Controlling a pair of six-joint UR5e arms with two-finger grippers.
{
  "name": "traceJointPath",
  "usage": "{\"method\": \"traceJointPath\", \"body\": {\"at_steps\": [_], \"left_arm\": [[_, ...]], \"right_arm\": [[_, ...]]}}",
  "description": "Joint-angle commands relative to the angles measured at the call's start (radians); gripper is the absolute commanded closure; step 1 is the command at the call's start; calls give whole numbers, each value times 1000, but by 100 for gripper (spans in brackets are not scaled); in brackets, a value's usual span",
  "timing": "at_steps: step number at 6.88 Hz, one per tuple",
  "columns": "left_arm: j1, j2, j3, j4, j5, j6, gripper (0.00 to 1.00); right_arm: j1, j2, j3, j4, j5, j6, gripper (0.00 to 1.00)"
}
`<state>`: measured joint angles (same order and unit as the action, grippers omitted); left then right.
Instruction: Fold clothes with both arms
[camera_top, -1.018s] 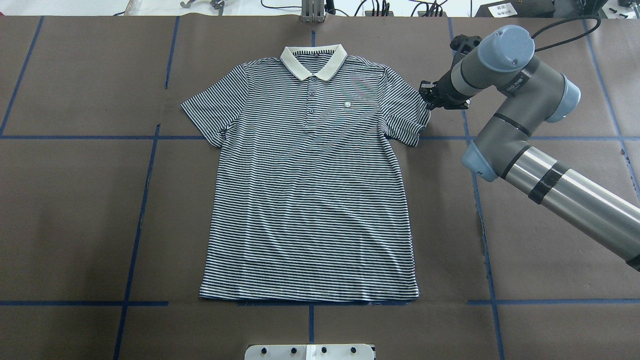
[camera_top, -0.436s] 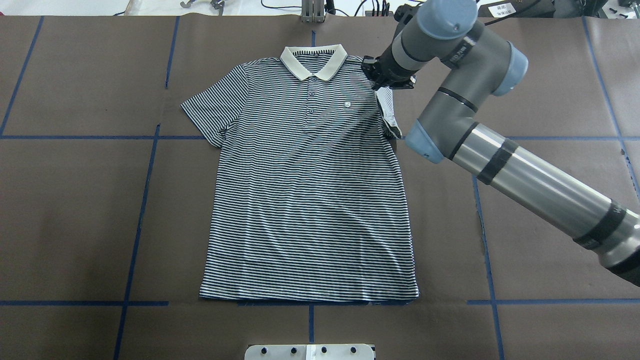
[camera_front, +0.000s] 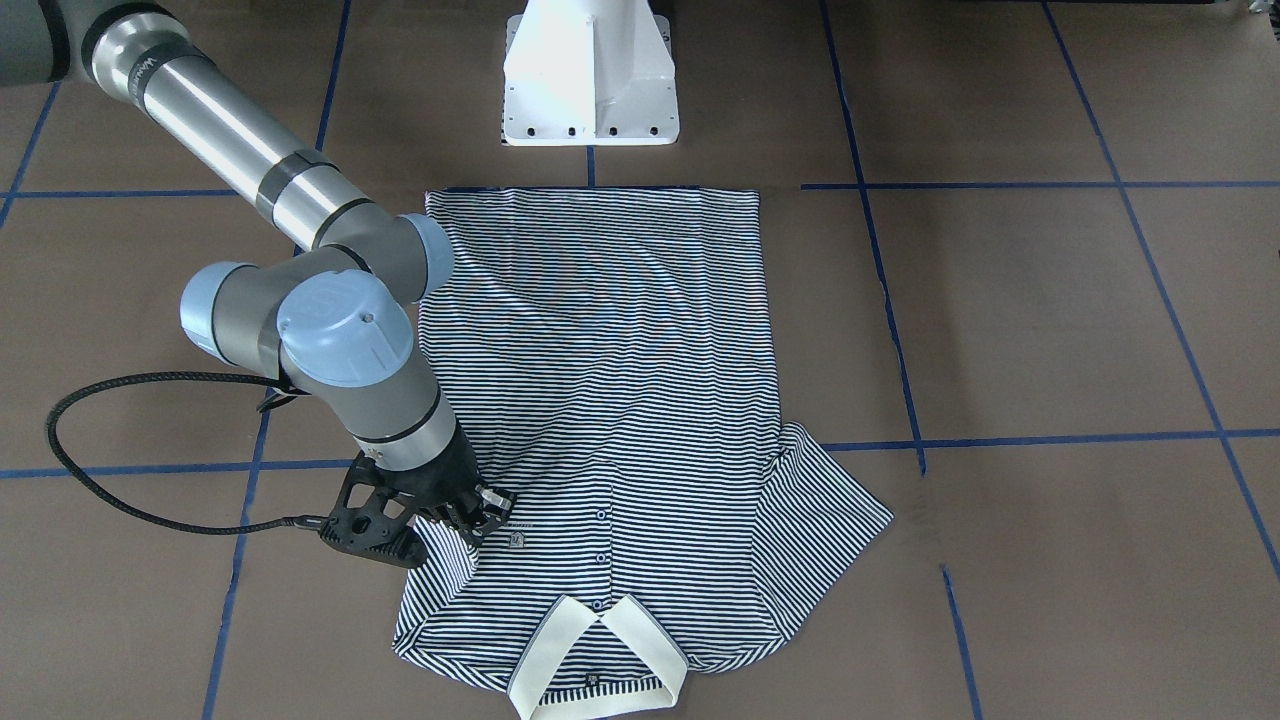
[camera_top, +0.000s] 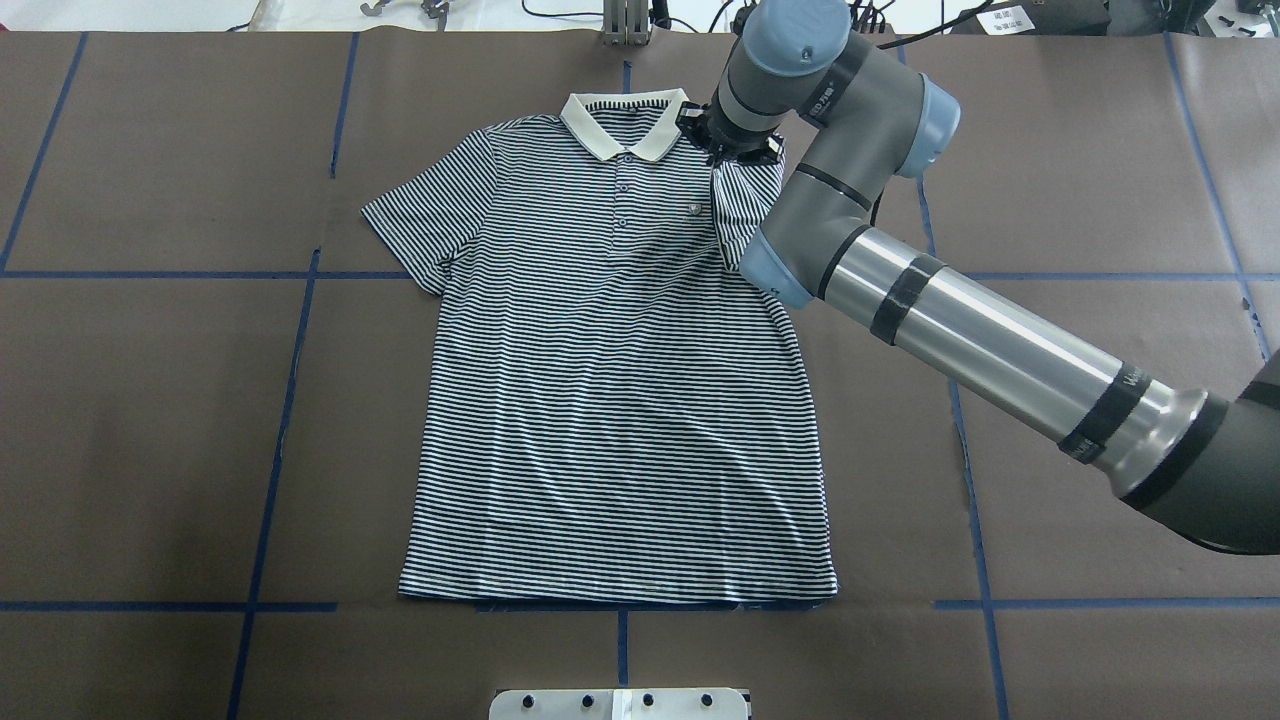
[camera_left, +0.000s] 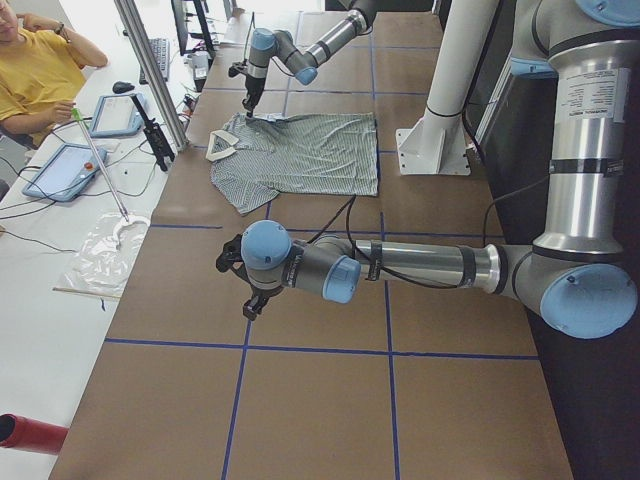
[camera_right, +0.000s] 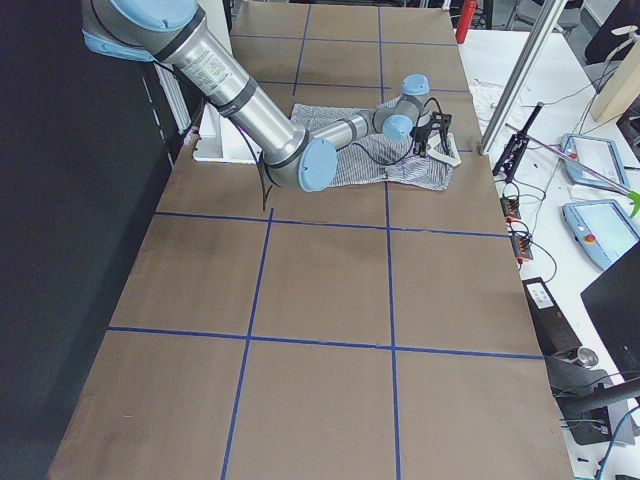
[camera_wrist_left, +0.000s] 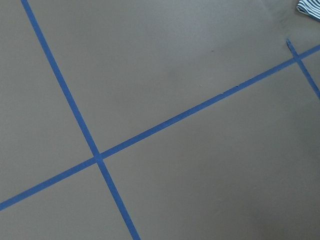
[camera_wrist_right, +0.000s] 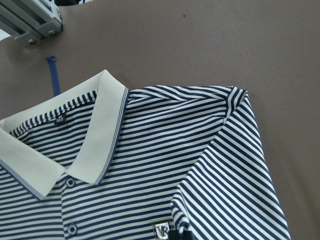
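One sleeve (camera_top: 745, 205), pinched in my right gripper (camera_top: 733, 153), lies folded across the polo shirt (camera_top: 620, 400), upper centre, to narrow it.

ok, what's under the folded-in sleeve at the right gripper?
The sleeve drapes over the chest of the polo shirt; the logo shows just beside its edge. The fabric directly beneath is covered.
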<state>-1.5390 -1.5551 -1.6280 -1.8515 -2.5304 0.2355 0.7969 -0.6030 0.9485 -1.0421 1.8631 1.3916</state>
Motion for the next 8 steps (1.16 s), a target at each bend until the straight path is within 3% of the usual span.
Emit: {"method": "traceJointPath", "body": {"at_steps": [1,2,4,6,7,8], "left_arm": [[7,-54,2,-14,1,-100,0],[52,-71,5,-59,12,-189,0],[194,-208,104,-125,16,-513,0],[349,-355,108,-135,54,-939,0],[469,-437,114,-138,228,-1183,0],[550,-480,140,-144,340,-1282,0]], "right_arm": [[-15,26,-15,16,-56,1,0],[-15,-33,98,16,-59,12,0],[-1,-180,322,11,-52,17,0],[27,-361,539,13,-32,46,0],[33,-433,590,19,5,46,0],[39,-461,610,30,7,44,0]]}}
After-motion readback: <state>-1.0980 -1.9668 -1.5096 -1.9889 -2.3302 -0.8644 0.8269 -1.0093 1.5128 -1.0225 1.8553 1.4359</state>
